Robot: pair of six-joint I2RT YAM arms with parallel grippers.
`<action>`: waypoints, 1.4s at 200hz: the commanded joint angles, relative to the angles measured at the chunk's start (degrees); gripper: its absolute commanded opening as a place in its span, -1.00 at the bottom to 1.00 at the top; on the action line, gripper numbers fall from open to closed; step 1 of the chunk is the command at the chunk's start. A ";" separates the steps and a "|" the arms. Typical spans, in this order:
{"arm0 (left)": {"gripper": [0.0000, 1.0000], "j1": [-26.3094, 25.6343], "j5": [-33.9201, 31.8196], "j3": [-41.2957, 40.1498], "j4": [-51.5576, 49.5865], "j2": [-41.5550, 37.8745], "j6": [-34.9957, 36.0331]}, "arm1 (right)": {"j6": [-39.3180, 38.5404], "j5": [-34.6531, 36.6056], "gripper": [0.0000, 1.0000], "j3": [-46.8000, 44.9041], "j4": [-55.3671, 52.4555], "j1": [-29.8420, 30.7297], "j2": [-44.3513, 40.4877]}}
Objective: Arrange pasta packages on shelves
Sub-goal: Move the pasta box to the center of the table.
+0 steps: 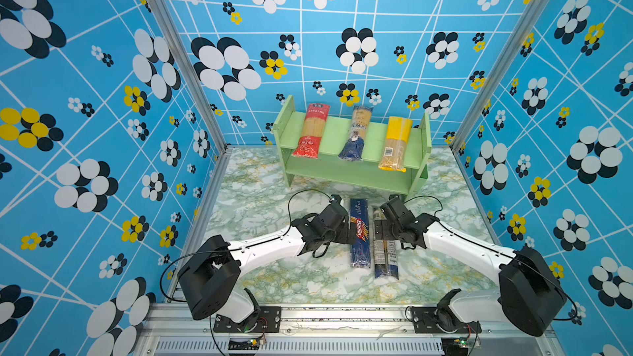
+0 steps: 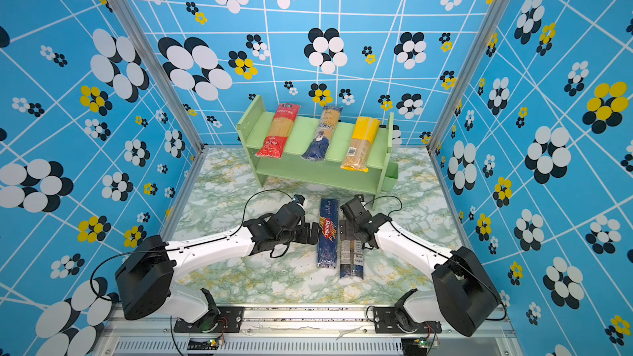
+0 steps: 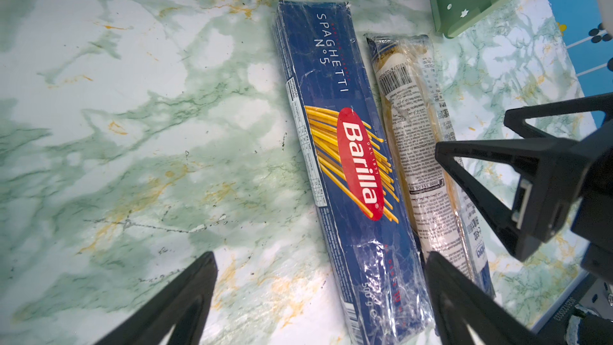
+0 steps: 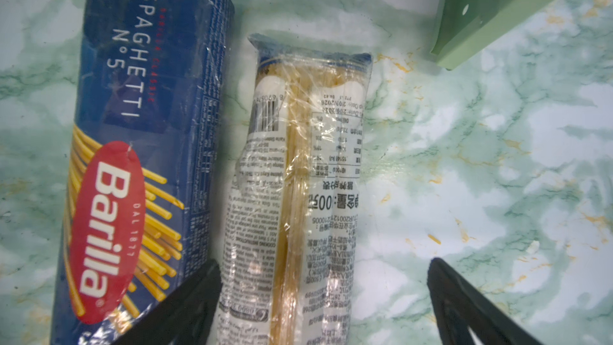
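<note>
Green shelf (image 1: 334, 136) sits at the back edge of the counter (image 1: 257, 207) w/ 3 packs laid across its top tier: red pack (image 1: 311, 130) toward the left edge, navy-end pack (image 1: 356, 133) in the middle, yellow-top pack (image 1: 395, 143) on the right. Barilla pack (image 3: 348, 160) & clear labelled pack (image 4: 298, 194) lie just beside each other mid-counter, in front of the shelf. Left gripper (image 3: 320, 255) is spread wide over the Barilla pack, not gripping anything. Right gripper (image 4: 323, 260) is likewise released, fingers either side of the clear labelled pack.

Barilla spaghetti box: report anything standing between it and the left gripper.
Nothing visible. The left gripper is open, and the Barilla spaghetti box shows unobstructed between its fingers. The clear spaghetti pack lies close alongside.
</note>
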 commanded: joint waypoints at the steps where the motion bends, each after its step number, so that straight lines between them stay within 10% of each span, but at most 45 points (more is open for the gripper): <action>1: 0.98 -0.32 -1.18 -1.48 1.07 -1.75 -0.31 | 1.48 1.27 0.98 -0.72 1.37 0.50 0.50; 280: 0.98 -0.39 -0.99 -10.83 5.26 -6.21 -2.15 | 4.27 1.26 0.98 5.62 4.76 7.08 12.76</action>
